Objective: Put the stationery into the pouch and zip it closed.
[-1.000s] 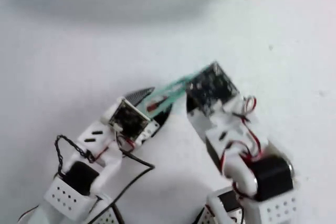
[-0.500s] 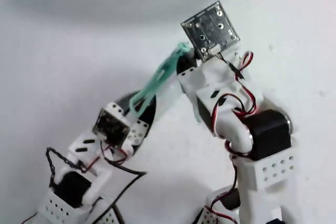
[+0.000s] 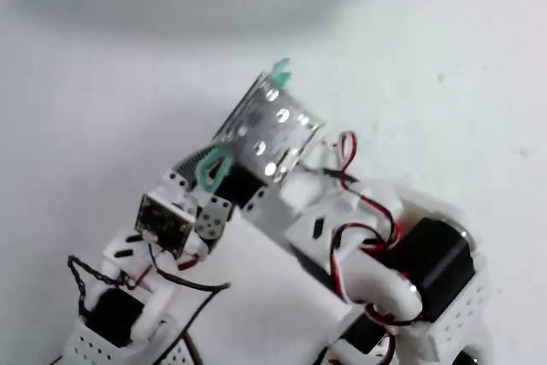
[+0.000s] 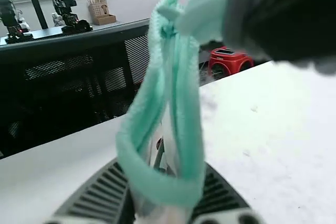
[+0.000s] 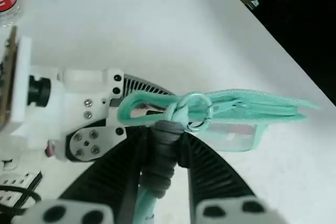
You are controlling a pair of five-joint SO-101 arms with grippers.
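The mint pouch (image 5: 247, 109) is held above the white desk (image 3: 102, 83) between the two arms. One end is clamped in the left gripper (image 4: 157, 198), which is pressed together on it. The strap by the zip ring (image 5: 197, 109) is pinched by the right gripper (image 5: 170, 128).

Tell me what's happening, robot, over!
Left gripper shut on pouch. Right gripper shut on its zip end. Pouch held between them. Zip state unclear.
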